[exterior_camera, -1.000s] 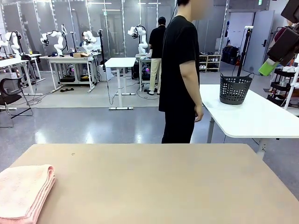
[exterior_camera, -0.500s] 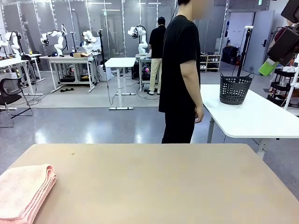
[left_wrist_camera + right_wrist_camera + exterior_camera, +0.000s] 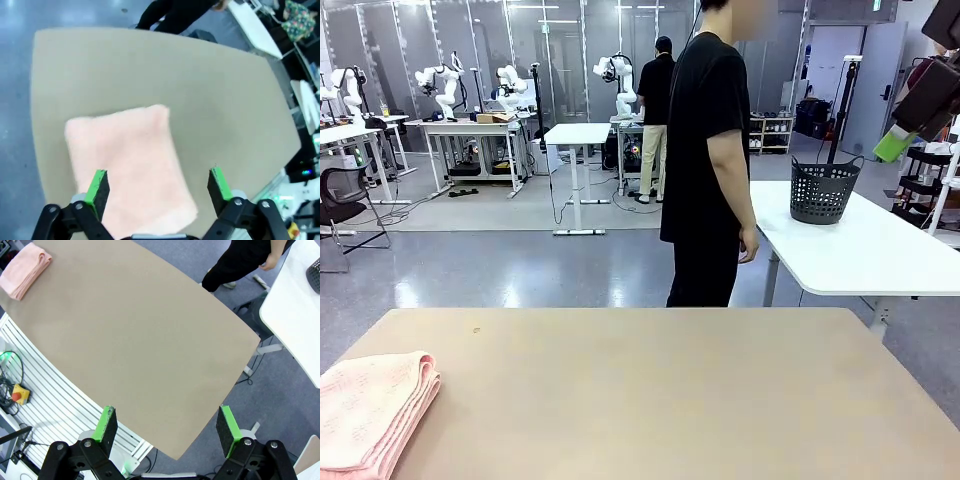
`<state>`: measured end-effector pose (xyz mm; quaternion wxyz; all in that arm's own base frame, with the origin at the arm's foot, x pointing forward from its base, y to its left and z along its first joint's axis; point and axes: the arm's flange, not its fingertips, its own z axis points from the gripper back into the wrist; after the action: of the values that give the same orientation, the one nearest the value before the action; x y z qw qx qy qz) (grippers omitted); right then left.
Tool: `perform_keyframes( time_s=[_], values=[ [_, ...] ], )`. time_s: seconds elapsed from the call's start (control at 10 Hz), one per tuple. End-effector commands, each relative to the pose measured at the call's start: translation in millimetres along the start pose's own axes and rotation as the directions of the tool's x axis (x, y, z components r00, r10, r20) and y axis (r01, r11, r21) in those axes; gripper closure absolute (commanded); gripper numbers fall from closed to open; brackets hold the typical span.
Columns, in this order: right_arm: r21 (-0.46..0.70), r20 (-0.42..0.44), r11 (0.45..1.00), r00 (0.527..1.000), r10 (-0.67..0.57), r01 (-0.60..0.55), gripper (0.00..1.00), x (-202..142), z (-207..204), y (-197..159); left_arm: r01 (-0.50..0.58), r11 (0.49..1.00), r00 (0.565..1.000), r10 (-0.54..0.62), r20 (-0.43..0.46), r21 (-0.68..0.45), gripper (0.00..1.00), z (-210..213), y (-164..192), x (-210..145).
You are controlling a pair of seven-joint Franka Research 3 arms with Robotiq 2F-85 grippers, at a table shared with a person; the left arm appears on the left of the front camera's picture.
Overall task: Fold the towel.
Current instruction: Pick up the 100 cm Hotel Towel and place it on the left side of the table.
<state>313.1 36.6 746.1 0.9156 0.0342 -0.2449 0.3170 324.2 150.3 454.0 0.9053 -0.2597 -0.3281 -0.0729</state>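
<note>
Down at 8 o'clock on my worktop (image 3: 670,390), the folded towel (image 3: 365,410) hugs the left edge; both hands, left hand (image 3: 157,186) and right hand (image 3: 166,430), hover spread apart, loads of bare room elsewhere.

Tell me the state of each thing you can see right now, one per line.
towel: folded, lying flat at the table's left near corner, nothing gripping it.
left gripper: open, above the towel, holding nothing.
right gripper: open, high above the table's edge, empty.
table: bare apart from the towel.
basket: upright on the white table behind, beside the person.
</note>
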Motion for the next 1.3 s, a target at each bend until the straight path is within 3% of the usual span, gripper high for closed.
perform_keyframes(
  time_s=[0.0,0.3,0.5,0.7,0.9,1.0,1.2],
  values=[
    [-0.004,-0.007,1.0,1.0,-0.007,0.007,0.0,0.3,2.3,-0.8,0.064,0.998,0.998,-0.063,-0.022,0.019,0.0,-36.6,-108.5,-34.4],
    [-0.004,-0.007,1.0,1.0,-0.007,0.007,0.0,0.3,2.3,-0.8,0.187,0.982,0.976,-0.185,-0.113,0.006,0.0,-90.5,-223.0,-6.6],
    [-0.004,-0.007,1.0,1.0,-0.007,0.007,0.0,0.3,2.3,-0.8,0.318,0.948,0.915,-0.303,-0.266,0.013,0.0,-144.2,-288.8,-11.7],
    [-0.004,-0.007,1.0,1.0,-0.007,0.007,0.0,0.3,2.3,-0.8,0.371,0.928,0.891,-0.344,-0.296,0.039,0.0,-159.1,-313.2,-15.9],
    [-0.004,-0.007,1.0,1.0,-0.007,0.007,0.0,0.3,2.3,-0.8,0.332,0.942,0.914,-0.31,-0.262,0.042,0.0,-150.8,-313.4,-14.4],
    [-0.004,-0.007,1.0,1.0,-0.007,0.007,0.0,0.3,2.3,-0.8,0.371,0.928,0.883,-0.353,-0.31,0.001,0.0,-166.4,-323.2,-28.9],
    [-0.004,-0.007,1.0,1.0,-0.007,0.007,0.0,0.3,2.3,-0.8,0.371,0.928,0.883,-0.353,-0.31,0.001,0.0,-166.4,-323.2,-28.9]
  ],
)
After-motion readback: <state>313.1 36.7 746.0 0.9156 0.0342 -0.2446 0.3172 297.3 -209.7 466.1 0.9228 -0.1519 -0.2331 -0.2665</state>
